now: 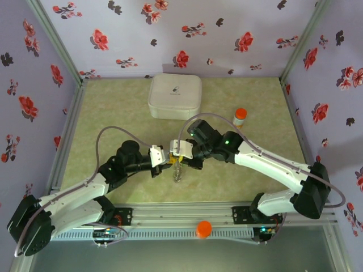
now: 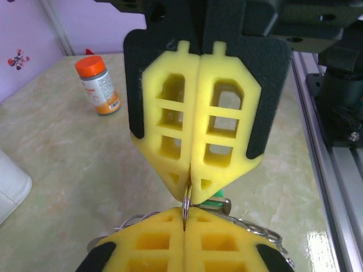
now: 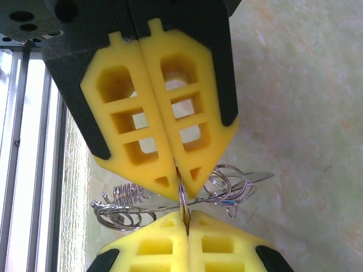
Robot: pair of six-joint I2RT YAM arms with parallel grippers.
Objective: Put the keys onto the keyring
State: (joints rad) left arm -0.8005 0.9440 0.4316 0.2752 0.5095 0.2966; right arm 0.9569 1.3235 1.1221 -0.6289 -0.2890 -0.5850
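The keyring [image 3: 182, 197], a thin metal ring seen edge-on, is hanging well above the tabletop [image 1: 113, 113], roughly over its middle. It is being gripped from both sides. The left hand [image 2: 186, 218] is clenching one part of it between closed yellow fingers, and the right hand [image 3: 187, 222] is clenching the opposite part. The two sets of fingertips are pointing at each other and are almost touching. Only a short arc of ring is showing in the gap between them.

Of the keys [image 2: 218, 197], a green head is peeking out just beside the right hand's tip in the left wrist view. In the right wrist view a slim silver blade is sticking out to the right. Whether either one is threaded on the ring cannot be told, because the yellow fingers are covering the rest.

Silver wire loops [image 3: 122, 207] are crowding around the ring on both sides, dangling below the hands and tangling with the keys. From above they are reading as one shiny clump.

Farther out, an orange-capped bottle [image 1: 240, 117] is standing upright to the right rear, well apart from the hands. A white case [image 1: 174, 96] is lying flat against the back wall. An orange knob [image 1: 204, 228] is sitting on the rail [image 1: 170, 218] at the near edge, between the arm bases
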